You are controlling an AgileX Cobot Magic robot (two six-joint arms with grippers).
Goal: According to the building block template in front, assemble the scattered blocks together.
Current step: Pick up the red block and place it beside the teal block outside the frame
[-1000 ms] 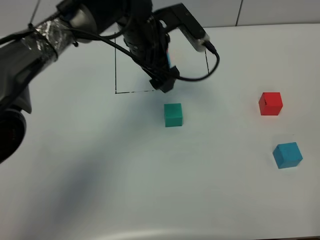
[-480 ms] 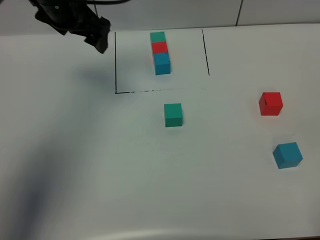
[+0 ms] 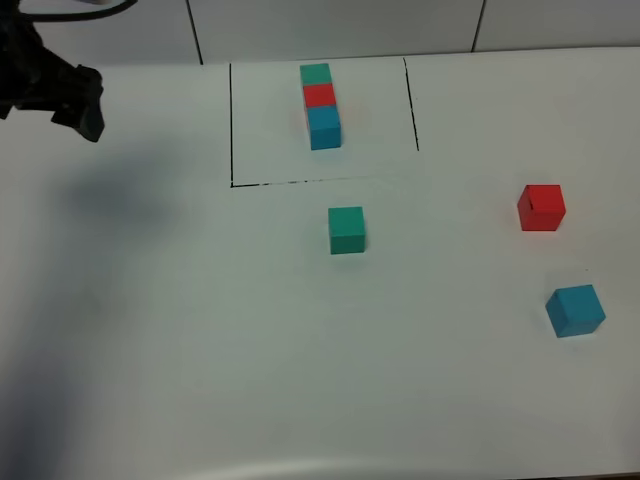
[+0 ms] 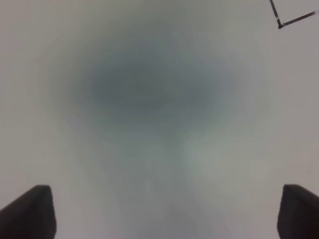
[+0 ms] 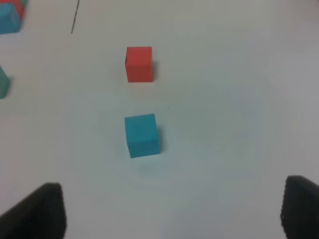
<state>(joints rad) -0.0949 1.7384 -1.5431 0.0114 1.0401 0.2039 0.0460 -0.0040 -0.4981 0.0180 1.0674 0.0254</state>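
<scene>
The building block template is a teal-green, red and blue row inside black drawn lines at the back middle. The scattered teal-green block lies just in front of the frame. The scattered red block and blue block lie at the right. My left gripper hangs at the far back left, away from all blocks; in the left wrist view the gripper is open and empty over bare table. My right gripper is open and empty, with the blue block and red block ahead of it.
The white table carries only the blocks. A corner of the black frame line shows in the left wrist view. The template and the teal-green block show at the edge of the right wrist view.
My left arm has swung from over the template to the far back left, uncovering the template row. The scattered blocks have not moved.
</scene>
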